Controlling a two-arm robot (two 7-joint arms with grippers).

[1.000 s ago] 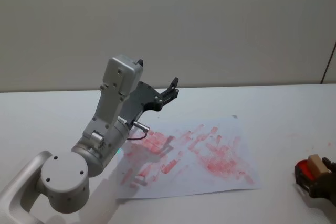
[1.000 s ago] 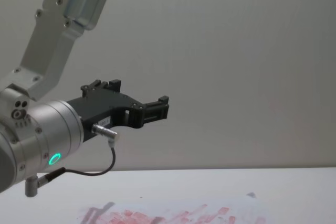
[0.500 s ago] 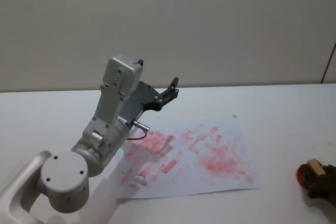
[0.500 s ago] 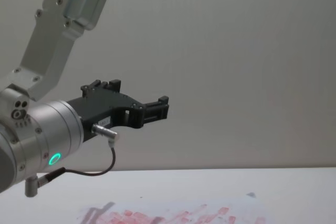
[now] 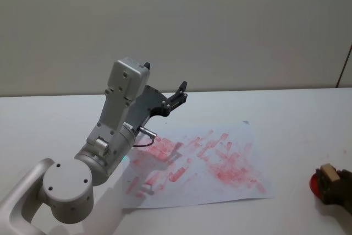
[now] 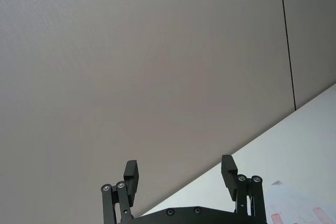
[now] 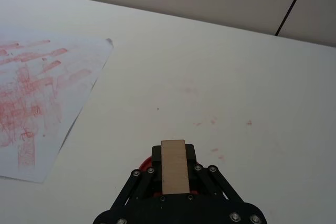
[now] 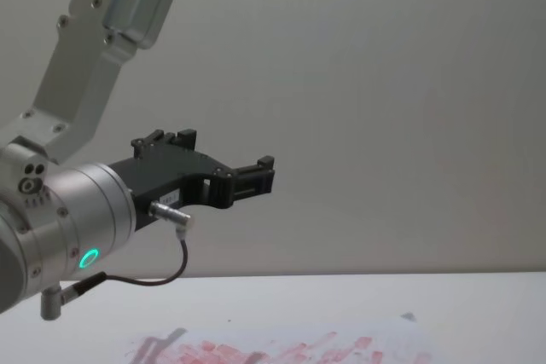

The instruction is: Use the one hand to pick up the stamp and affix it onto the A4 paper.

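Right wrist view: right gripper (image 7: pixel 173 157) pinches the wooden stamp (image 7: pixel 173 174) upright at a red ink pad (image 7: pixel 146 162), right of the A4 paper (image 7: pixel 37 87) | likely best: lift straight, keep face level, press on a bare patch | pad's ink hidden under stamp | left gripper (image 6: pixel 179 167) parked raised above paper's left side, fingers spread

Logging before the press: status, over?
Right claw shut on the stamp, over a red pad, right of the A4 paper. Left claw open, parked raised. Bare table between stamp and paper.
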